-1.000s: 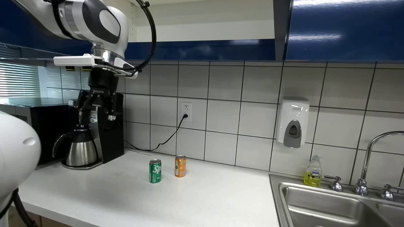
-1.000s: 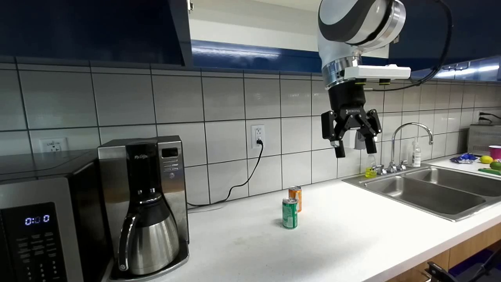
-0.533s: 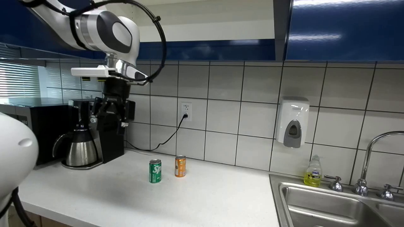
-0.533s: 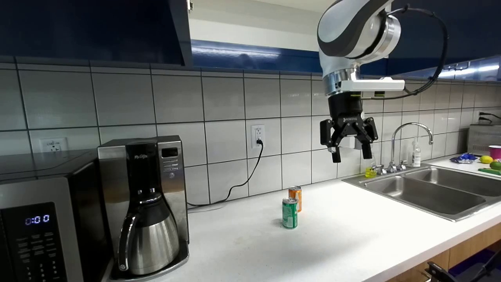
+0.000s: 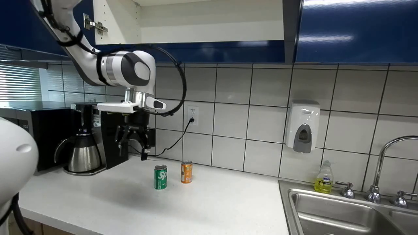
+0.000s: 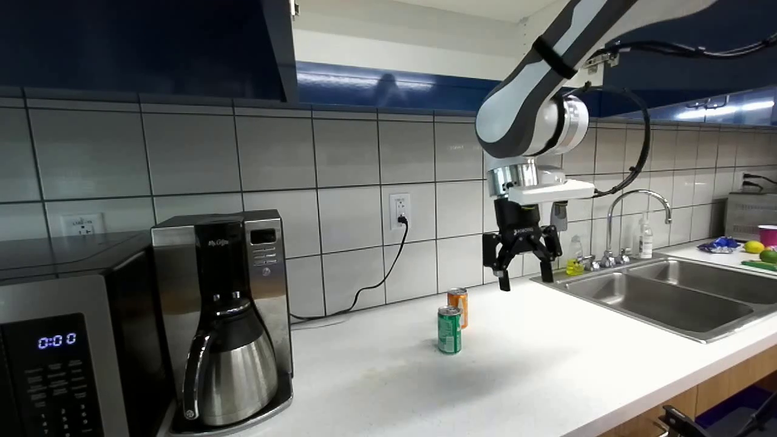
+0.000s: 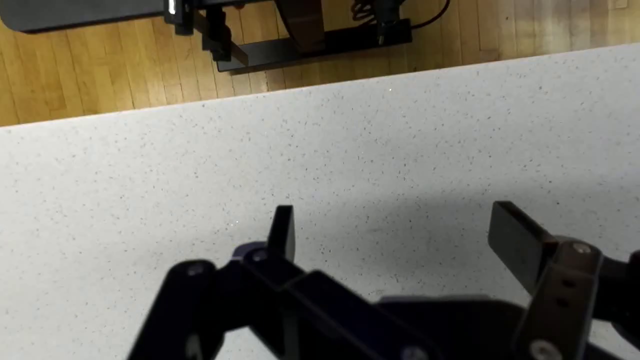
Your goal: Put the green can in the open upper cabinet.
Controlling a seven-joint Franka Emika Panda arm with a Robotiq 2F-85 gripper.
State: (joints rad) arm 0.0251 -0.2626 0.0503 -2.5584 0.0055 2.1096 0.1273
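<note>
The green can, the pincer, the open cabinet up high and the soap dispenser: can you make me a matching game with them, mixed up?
Things:
1. green can
2. pincer
3. open cabinet
4. soap dispenser

Clues:
A. pale inside, blue along the bottom
B. standing upright on the counter
C. white and grey, on the tiled wall
D. black, spread open in the air, holding nothing

Pairs: 1-B, 2-D, 3-A, 4-C.
</note>
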